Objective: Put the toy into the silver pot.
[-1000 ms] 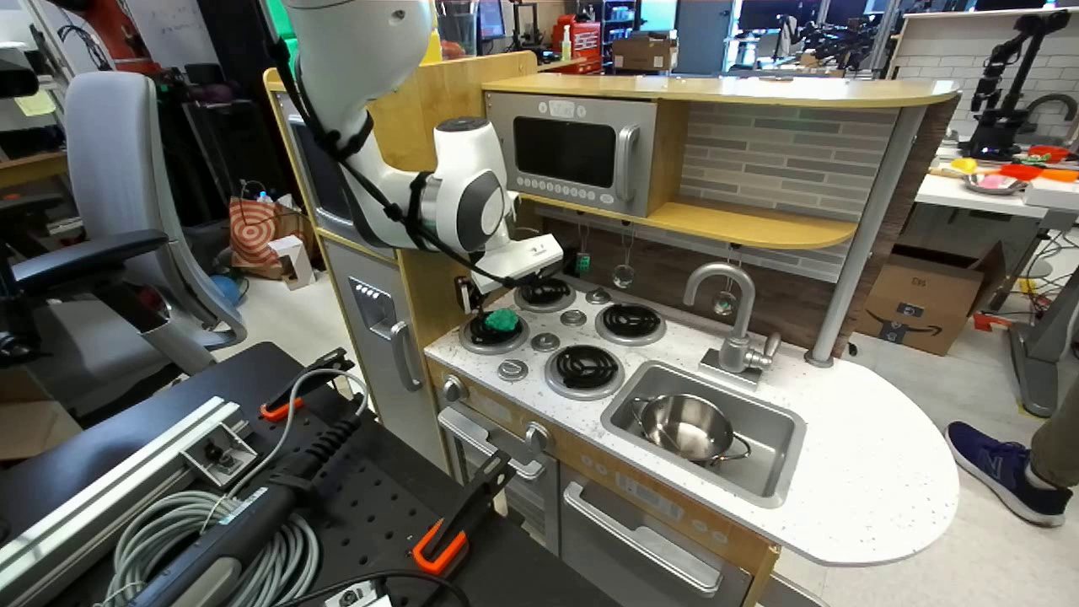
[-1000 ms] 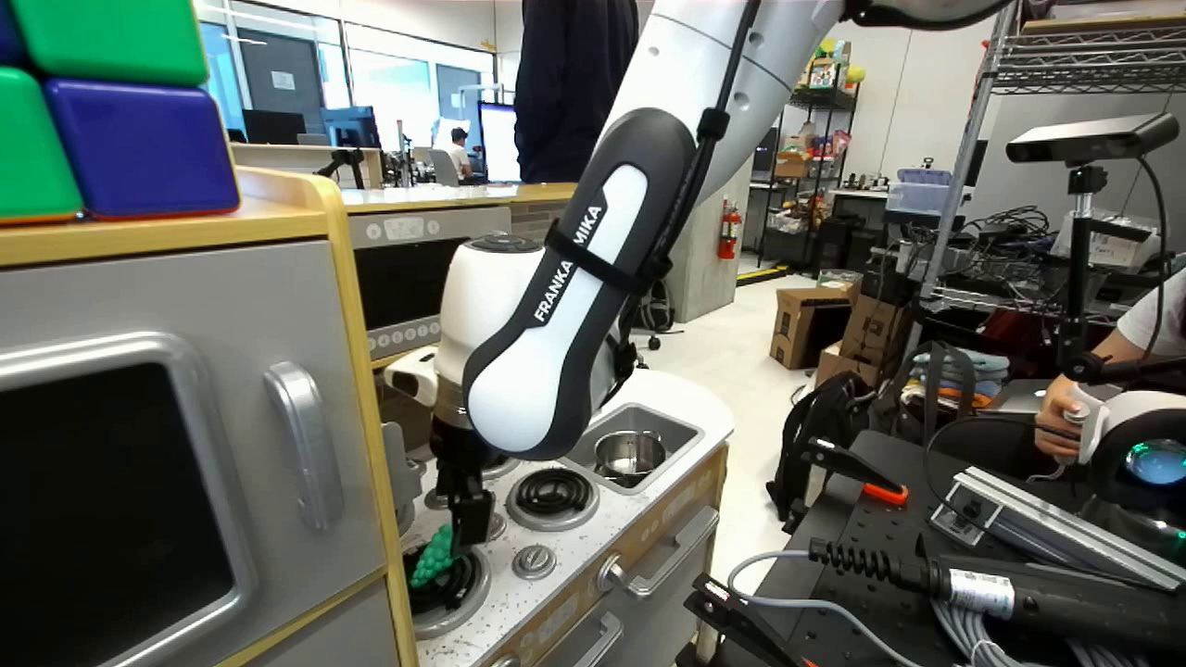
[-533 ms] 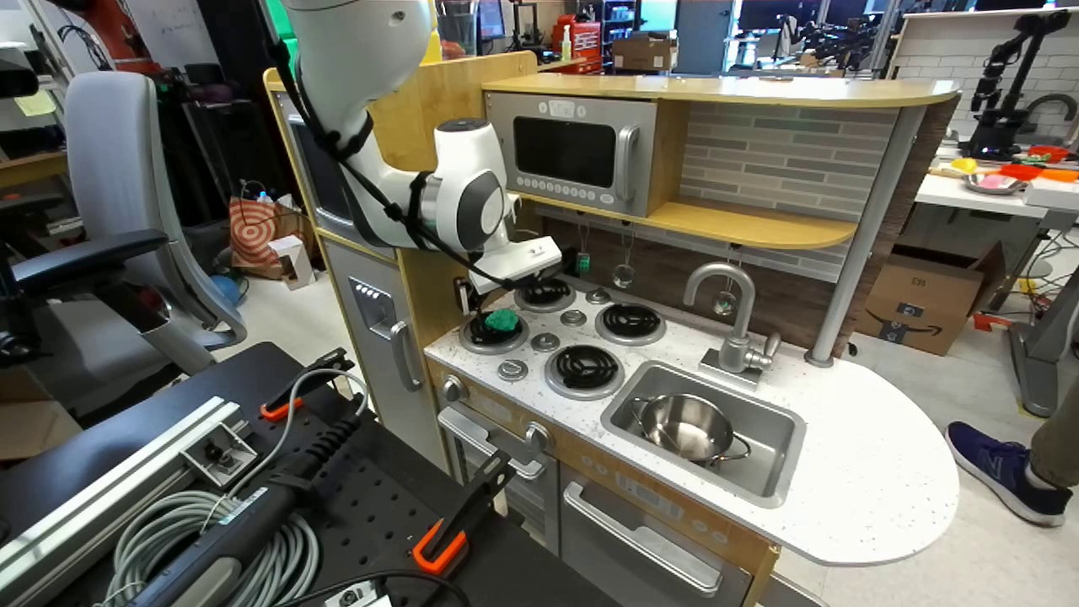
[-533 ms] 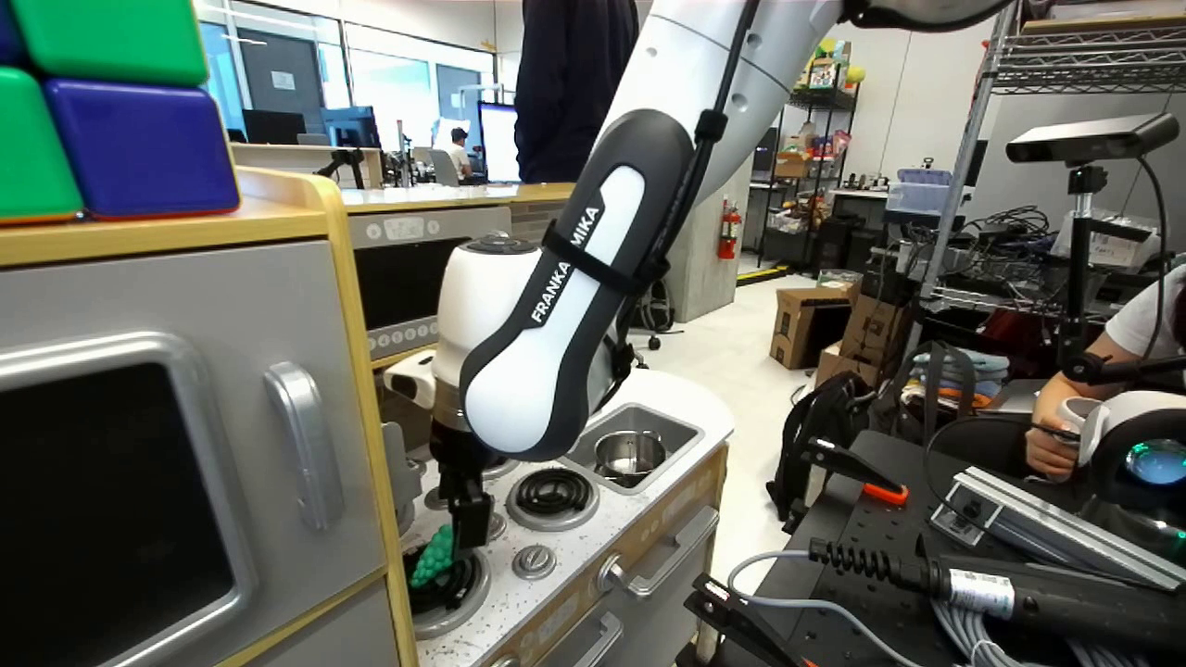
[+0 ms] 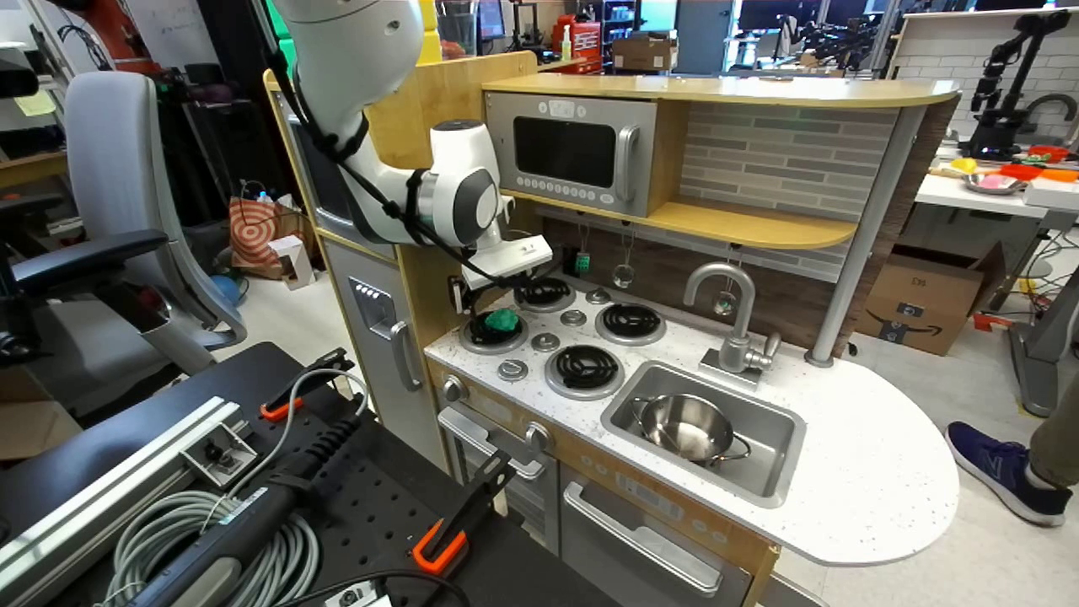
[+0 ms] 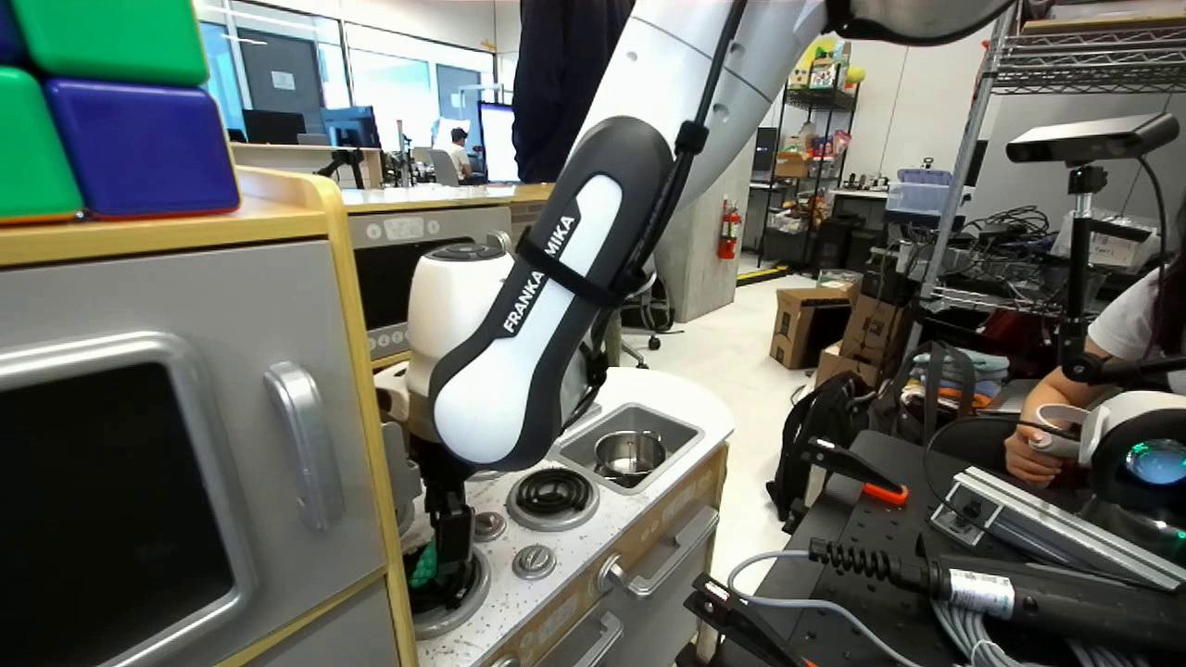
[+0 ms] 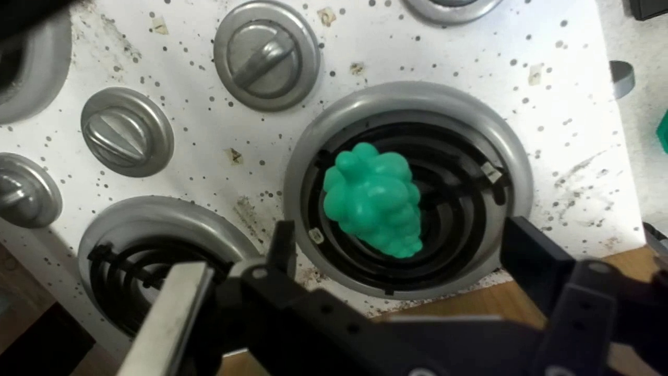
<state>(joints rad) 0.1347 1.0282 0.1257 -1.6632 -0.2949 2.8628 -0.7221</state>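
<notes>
The toy is a bright green, grape-like bunch resting on a burner, seen in both exterior views (image 5: 502, 319) (image 6: 423, 567) and in the wrist view (image 7: 373, 201). My gripper (image 7: 400, 232) is open and empty in the wrist view, one finger on each side of the toy's narrow end, apart from it. In an exterior view the gripper (image 6: 452, 556) is low beside the toy and hides part of it. The silver pot (image 5: 687, 427) stands in the sink basin; it also shows in an exterior view (image 6: 630, 454) and is out of the wrist view.
The sink (image 5: 792, 455) has a faucet (image 5: 740, 324) at its back edge. Other burners (image 5: 583, 368) and knobs (image 5: 512, 369) lie between toy and sink. A tall cabinet (image 6: 352, 389) stands close beside the toy's burner. A microwave and shelf (image 5: 750, 221) overhang the back.
In the last half second the arm and gripper have shifted left in both exterior views, toward the toy, and the gripper now covers more of it. The toy and the pot have not moved.
</notes>
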